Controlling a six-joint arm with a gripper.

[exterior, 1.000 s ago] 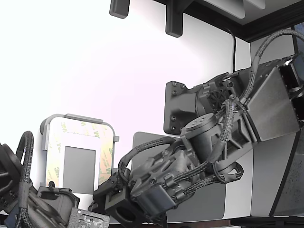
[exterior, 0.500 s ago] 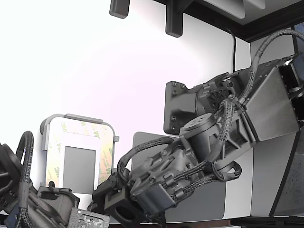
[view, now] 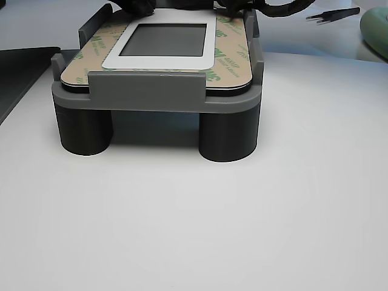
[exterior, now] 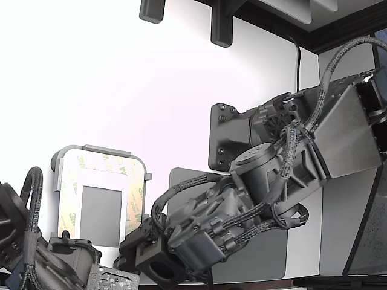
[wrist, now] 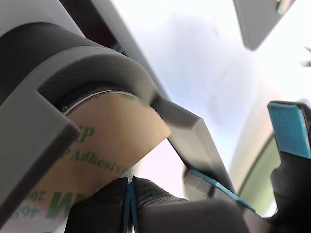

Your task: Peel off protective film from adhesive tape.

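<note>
The white plate (view: 157, 63) with a grey square centre lies in the grey fixture frame (view: 145, 91). The yellowish 3M-printed protective film (view: 230, 60) lies flat over the adhesive tape around it, and the tape itself is hidden beneath. In the exterior view the film (exterior: 134, 193) frames the plate, and my gripper (exterior: 128, 246) sits at the plate's near corner on that view's right. In the wrist view the film (wrist: 107, 141) fills the fixture's rounded corner (wrist: 97, 63). Dark fingertips with blue pads (wrist: 286, 128) sit at its edge. I cannot tell how the jaws stand.
A second arm (exterior: 36, 254) rests at the exterior view's lower left, close to the fixture. A large dark grey mat (exterior: 266, 260) lies under my arm. Black tweezers (view: 330, 13) and a pale green object (view: 377, 21) lie behind the fixture in the other view.
My wrist has shifted very slightly by the plate's corner. The film still lies flat, and the second arm has not moved.
</note>
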